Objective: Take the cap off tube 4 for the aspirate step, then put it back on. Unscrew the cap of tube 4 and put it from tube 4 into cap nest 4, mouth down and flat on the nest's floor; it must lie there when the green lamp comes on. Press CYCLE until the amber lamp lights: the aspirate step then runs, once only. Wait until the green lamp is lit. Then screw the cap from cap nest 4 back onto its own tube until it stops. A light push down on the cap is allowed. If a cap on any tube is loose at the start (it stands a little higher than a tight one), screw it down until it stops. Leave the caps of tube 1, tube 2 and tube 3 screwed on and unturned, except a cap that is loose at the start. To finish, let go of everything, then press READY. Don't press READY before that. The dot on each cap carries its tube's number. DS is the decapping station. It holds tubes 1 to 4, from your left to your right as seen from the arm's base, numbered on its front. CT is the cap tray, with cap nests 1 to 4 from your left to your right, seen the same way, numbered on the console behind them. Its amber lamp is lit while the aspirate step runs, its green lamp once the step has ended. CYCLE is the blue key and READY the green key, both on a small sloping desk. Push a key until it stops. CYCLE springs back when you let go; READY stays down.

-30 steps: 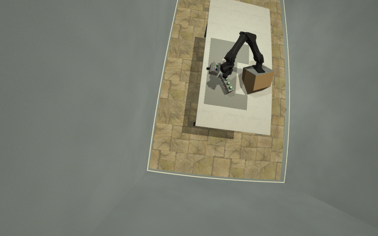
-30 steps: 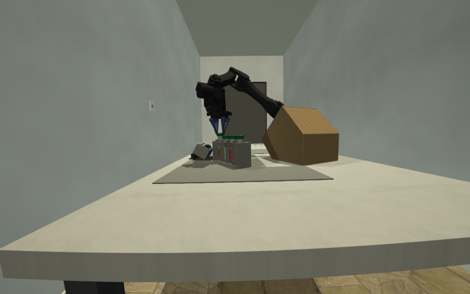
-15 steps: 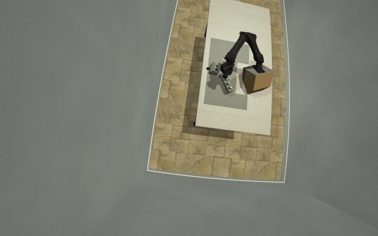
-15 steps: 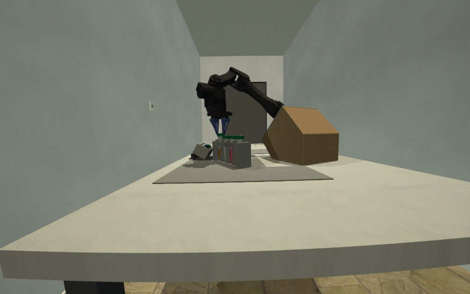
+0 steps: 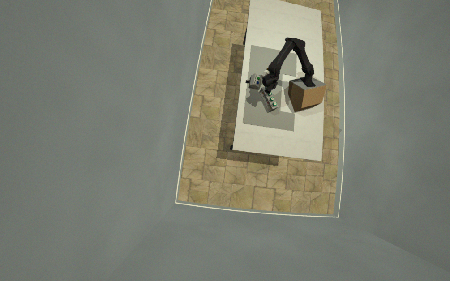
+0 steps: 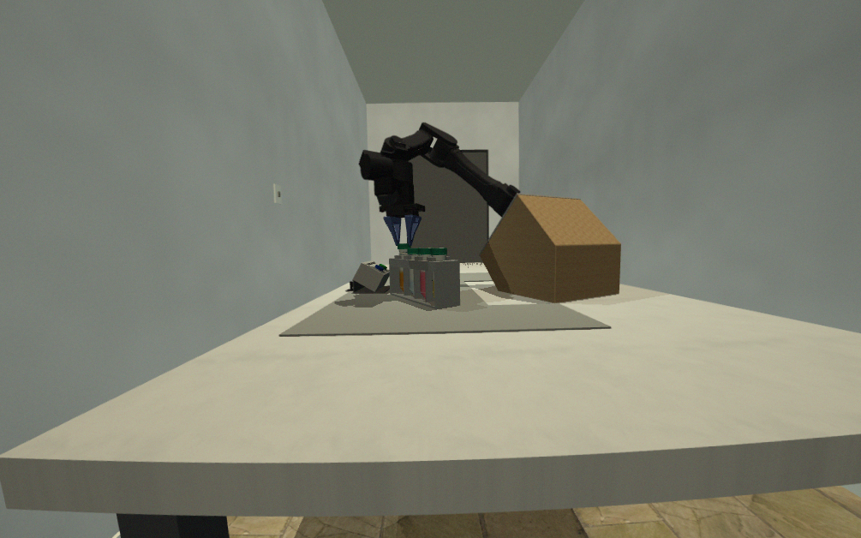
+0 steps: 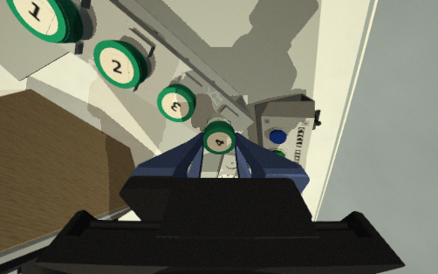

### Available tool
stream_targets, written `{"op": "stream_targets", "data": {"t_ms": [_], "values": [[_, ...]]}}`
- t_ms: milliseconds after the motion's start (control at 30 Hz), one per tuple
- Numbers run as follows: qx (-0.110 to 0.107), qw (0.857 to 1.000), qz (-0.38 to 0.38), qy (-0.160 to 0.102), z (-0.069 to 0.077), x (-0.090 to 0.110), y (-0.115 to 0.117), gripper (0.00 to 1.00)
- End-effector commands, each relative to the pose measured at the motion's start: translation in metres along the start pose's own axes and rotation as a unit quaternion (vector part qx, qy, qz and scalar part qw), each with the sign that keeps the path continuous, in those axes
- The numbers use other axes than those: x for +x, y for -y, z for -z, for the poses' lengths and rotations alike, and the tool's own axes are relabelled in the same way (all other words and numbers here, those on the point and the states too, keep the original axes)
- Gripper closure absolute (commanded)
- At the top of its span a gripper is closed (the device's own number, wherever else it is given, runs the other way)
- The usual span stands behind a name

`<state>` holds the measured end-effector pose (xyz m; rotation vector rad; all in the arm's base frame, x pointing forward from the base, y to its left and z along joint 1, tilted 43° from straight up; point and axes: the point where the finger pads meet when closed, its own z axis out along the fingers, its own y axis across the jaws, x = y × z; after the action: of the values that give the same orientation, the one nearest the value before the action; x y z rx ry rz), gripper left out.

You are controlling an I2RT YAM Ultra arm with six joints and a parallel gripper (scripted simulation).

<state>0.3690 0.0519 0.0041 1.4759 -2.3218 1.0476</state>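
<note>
Cap 4 [image 7: 219, 140] — clamped between the blue fingers of the gripper [image 7: 219, 150], partly closed, above the decapping station [image 6: 445, 283] | caps 3 [image 7: 175, 104], 2 [image 7: 117, 65], 1 [image 7: 41, 15] seated beyond | key desk [image 7: 281, 119] with blue CYCLE key [image 7: 277, 136] behind.

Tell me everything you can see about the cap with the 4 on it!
Cap 4 is small and round, with a green rim and a cream dot on top marked 4. The gripper is shut on it, one blue finger on each side. It faces up, at the end of the cap row, near the blue key.
</note>
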Motion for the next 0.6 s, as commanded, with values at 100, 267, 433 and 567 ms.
{"op": "stream_targets", "data": {"t_ms": [100,267,433,567], "values": [[0.012,1.000,-0.006,0.014,0.0137,-0.0036,0.0037,1.00],[0.010,1.000,-0.004,0.013,0.0122,-0.0027,0.0011,1.00],[0.009,1.000,-0.002,0.011,0.0107,-0.0019,-0.0016,1.00],[0.008,1.000,-0.001,0.010,0.0102,-0.0015,-0.0026,1.00]]}}
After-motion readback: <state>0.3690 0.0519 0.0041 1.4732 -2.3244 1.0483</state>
